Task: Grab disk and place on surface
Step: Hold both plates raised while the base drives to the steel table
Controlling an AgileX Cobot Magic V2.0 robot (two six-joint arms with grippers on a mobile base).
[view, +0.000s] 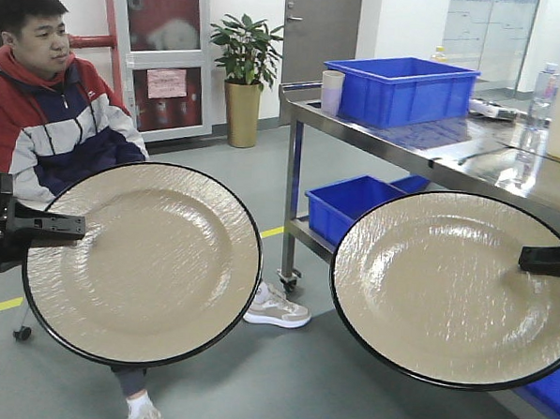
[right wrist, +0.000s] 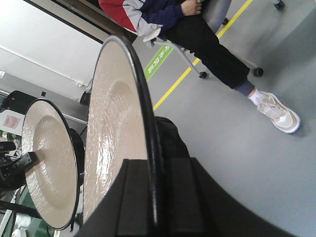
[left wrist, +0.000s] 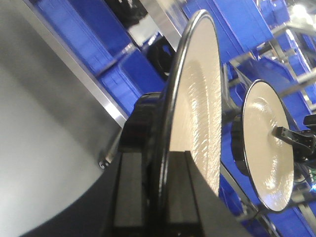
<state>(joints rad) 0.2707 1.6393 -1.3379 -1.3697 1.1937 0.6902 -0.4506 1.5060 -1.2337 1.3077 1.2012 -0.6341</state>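
Note:
Two disks are in hand, both large beige plates with black rims, held upright on edge in the air. My left gripper (view: 68,225) (left wrist: 157,158) is shut on the rim of the left disk (view: 146,263) (left wrist: 195,98). My right gripper (view: 526,258) (right wrist: 154,165) is shut on the rim of the right disk (view: 445,289) (right wrist: 113,128). Each wrist view also shows the other arm's disk (left wrist: 264,148) (right wrist: 44,158) further off. The surface is out of view.
A person (view: 51,94) sits on a wheeled chair behind the left disk. A steel table (view: 424,147) stands at the right with a blue bin (view: 404,89) on top and more blue bins (view: 350,208) on its lower shelf. A potted plant (view: 245,76) stands by the wall.

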